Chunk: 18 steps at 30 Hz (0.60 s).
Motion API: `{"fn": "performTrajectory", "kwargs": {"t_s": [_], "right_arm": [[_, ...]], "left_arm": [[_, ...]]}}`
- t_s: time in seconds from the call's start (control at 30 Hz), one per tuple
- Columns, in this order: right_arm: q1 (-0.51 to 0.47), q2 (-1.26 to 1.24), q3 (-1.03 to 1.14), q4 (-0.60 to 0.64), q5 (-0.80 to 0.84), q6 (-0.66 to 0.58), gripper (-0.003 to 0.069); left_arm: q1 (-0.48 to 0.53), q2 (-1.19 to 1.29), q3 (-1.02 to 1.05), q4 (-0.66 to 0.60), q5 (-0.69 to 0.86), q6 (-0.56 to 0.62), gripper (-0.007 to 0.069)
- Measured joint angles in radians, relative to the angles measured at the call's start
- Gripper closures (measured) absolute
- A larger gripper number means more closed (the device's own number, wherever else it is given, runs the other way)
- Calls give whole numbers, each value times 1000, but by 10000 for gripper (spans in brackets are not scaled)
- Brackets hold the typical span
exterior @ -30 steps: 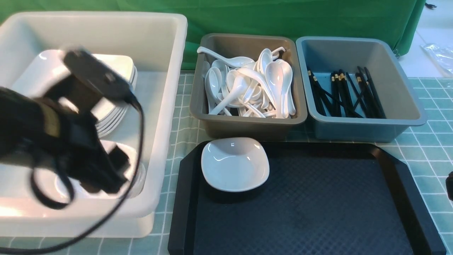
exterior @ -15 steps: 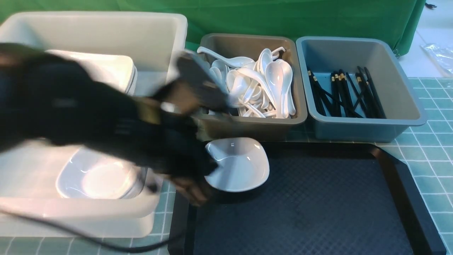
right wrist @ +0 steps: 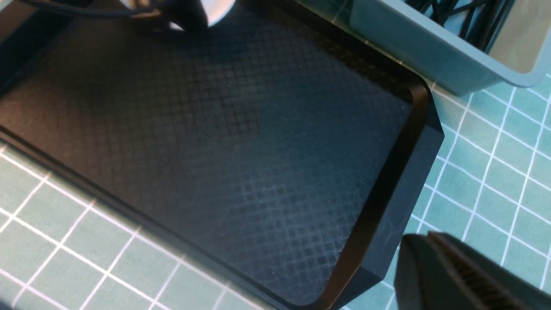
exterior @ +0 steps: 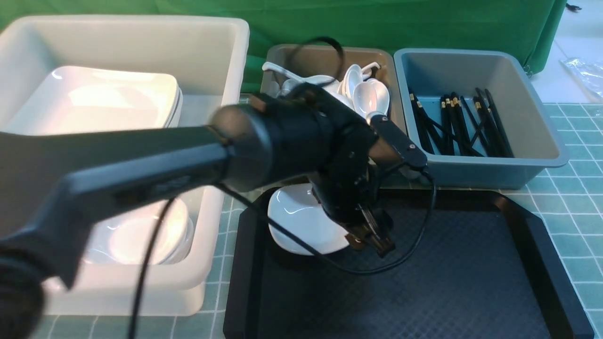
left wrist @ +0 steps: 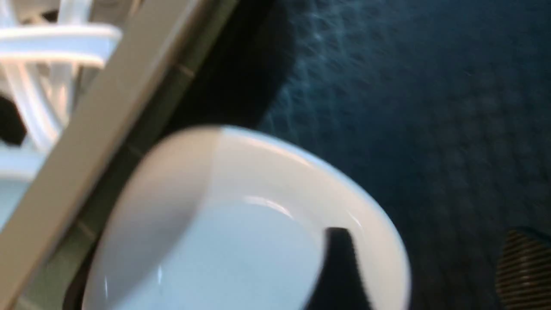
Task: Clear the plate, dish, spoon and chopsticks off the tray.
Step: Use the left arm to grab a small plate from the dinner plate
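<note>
left arm (exterior: 141,160) half hides dish (exterior: 294,226)

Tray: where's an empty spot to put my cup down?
The tray floor is bare from the dish to the right rim and along the near edge. Crowded: the far-left corner, where the open left gripper straddles the dish's rim.

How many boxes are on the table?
3: a big white tub on the left, a grey-brown bin in the middle, partly behind the left arm, and a blue-grey bin on the right.
</note>
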Motion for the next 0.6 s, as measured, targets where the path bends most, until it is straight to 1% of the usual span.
{"fn": "performTrajectory", "kwargs": {"t_s": [0.03, 0.07, 0.17, 0.2, 0.27, 0.33, 0.37, 0.4, 0.43, 0.47, 0.5, 0.53, 0.6], "right_arm": [[0, 0, 0, 0, 1, 0, 639], [0, 0, 0, 0, 2, 1, 639], [0, 0, 0, 0, 2, 1, 639], [0, 0, 0, 0, 2, 1, 639], [0, 0, 0, 0, 2, -2, 639], [0, 0, 0, 0, 2, -4, 639], [0, 0, 0, 0, 2, -7, 639], [0, 0, 0, 0, 2, -7, 639], [0, 0, 0, 0, 2, -10, 639], [0, 0, 0, 0, 2, -11, 639], [0, 0, 0, 0, 2, -13, 639], [0, 0, 0, 0, 2, -14, 639], [0, 0, 0, 0, 2, -17, 639]], "left_arm": [[0, 22, -9, 6, -14, -4, 90], [0, 38, -12, 18, -23, -15, 74], [0, 80, -15, 103, -18, -115, 71], [0, 82, -15, 110, -18, -122, 71], [1, 106, -16, 173, -13, -188, 111], [1, 113, -16, 179, -12, -204, 148], [1, 115, -16, 167, -12, -211, 209], [1, 115, -16, 164, -12, -211, 219], [1, 115, -16, 121, -10, -204, 307], [1, 115, -16, 97, -4, -191, 372], [1, 115, -17, 81, 8, -175, 421], [1, 110, -18, 75, 11, -160, 452], [2, 95, -24, 57, 25, -131, 473]]}}
